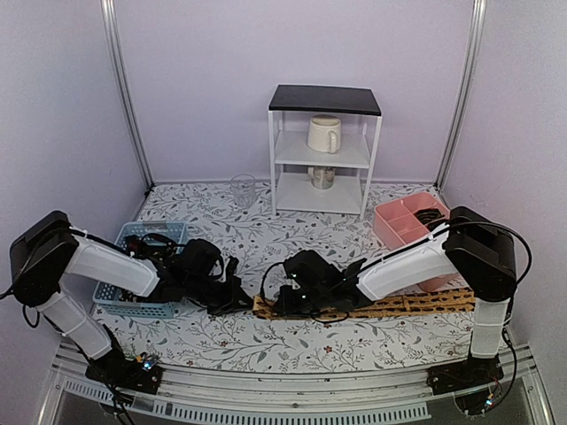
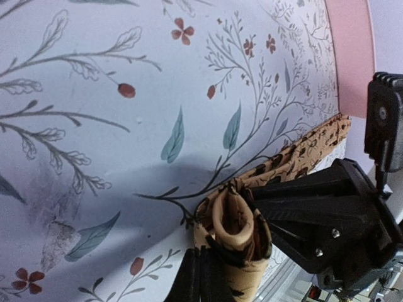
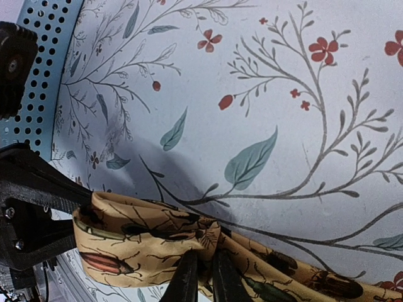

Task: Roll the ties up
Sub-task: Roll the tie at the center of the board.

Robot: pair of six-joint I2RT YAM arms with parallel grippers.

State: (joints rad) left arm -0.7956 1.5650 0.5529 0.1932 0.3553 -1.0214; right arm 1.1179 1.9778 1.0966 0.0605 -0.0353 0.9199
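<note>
The left claw (image 2: 200, 278) is clenched and the right claw (image 3: 203, 278) slightly open on the folded end of the tan tie (image 1: 409, 304) lying along the front of the tabletop (image 1: 266, 239); light, limp, likely slippery, it wants pinching at the fold.

Both arms stretch forward and bend inward, bringing the right pincer (image 1: 283, 299) just beside the left pincer (image 1: 235, 297), nearly tip to tip, only the left with its fingers nipped tight on the tie (image 1: 399, 305).
</note>
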